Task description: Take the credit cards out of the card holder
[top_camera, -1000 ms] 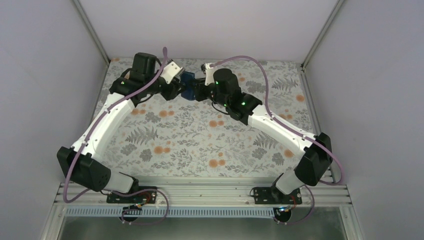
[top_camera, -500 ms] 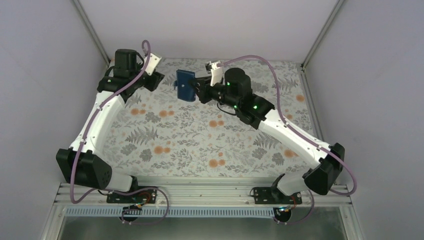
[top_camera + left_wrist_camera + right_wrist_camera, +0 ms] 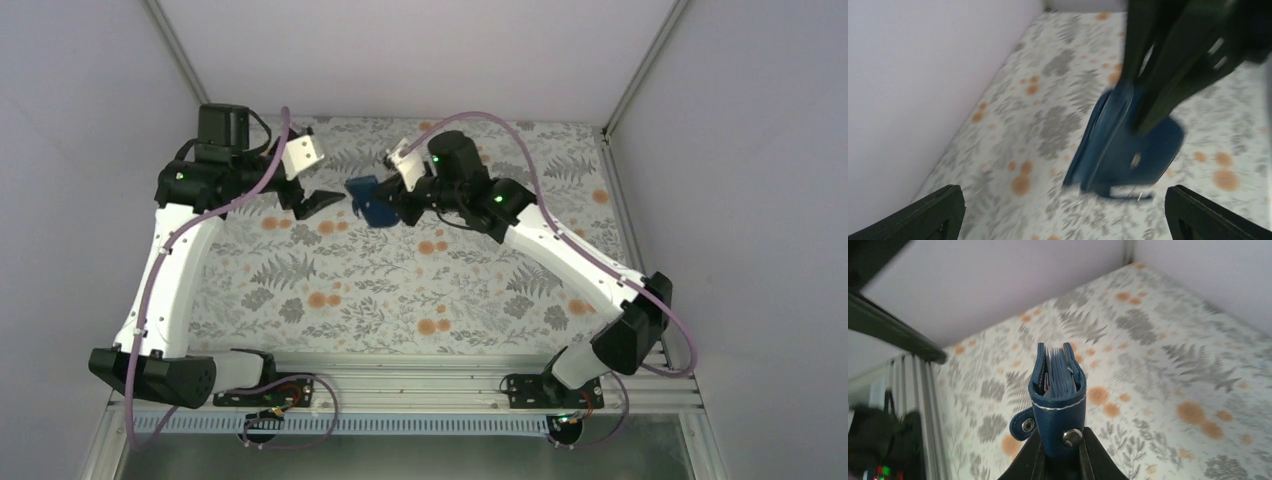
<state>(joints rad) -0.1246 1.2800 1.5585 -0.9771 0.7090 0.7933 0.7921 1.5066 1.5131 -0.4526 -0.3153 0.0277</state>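
Right gripper clamps card holder by its snap end, above table, toward 12 o'clock. Left gripper spread wide, empty, at holder's 9 o'clock. Cards seemingly inside; blurry.

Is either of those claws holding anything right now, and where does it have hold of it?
The right gripper pinches the blue card holder by its closed end, near the snap button. The left gripper is open and empty.
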